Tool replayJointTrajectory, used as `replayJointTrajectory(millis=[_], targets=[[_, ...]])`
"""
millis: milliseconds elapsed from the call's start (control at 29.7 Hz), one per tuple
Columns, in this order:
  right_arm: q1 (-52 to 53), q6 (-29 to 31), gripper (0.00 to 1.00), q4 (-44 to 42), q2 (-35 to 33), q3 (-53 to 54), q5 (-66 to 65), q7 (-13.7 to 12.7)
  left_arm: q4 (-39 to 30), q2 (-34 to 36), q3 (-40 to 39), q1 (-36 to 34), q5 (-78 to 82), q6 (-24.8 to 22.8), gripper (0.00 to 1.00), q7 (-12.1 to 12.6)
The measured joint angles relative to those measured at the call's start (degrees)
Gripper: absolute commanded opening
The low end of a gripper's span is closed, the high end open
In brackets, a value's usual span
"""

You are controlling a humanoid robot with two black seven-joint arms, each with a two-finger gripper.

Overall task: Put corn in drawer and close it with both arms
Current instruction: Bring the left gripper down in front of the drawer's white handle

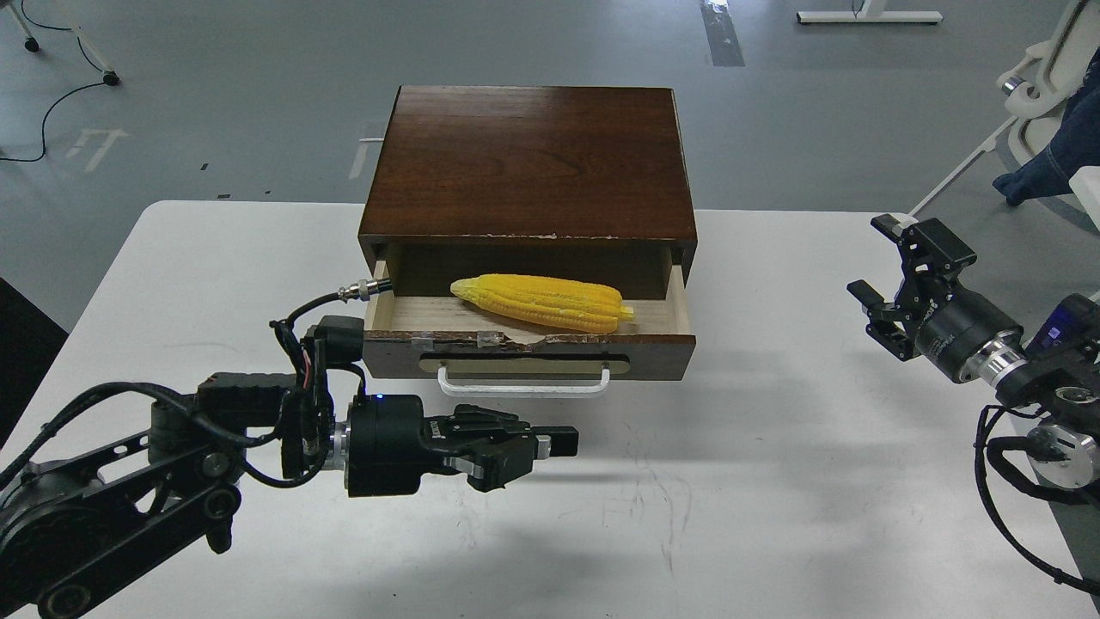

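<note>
The yellow corn [543, 302] lies lengthwise inside the open drawer [662, 350], on its pale wood floor. The drawer is pulled out of the dark brown cabinet [528, 159]; its white bar handle [524, 389] faces me. My left gripper [537, 449] is well above the table, just in front of the handle, pointing right, fingers drawn together and empty. My right gripper [881, 275] is open and empty, held above the table's right side, well apart from the drawer.
The white table [773, 481] stretches in front of the drawer and to both sides. A cable with a metal plug [361, 292] from my left arm sits by the drawer's left corner. Grey floor and a white chair [1044, 69] lie beyond.
</note>
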Motion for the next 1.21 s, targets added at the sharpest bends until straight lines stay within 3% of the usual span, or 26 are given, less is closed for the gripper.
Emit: replayJointTrajectory(millis=[1212], targets=[[-1.76, 0.05, 1.00, 0.07, 0.26, -0.18, 0.06, 0.00, 8.40, -0.11, -3.31, 1.51, -5.22, 0.00, 0.00, 0.32]])
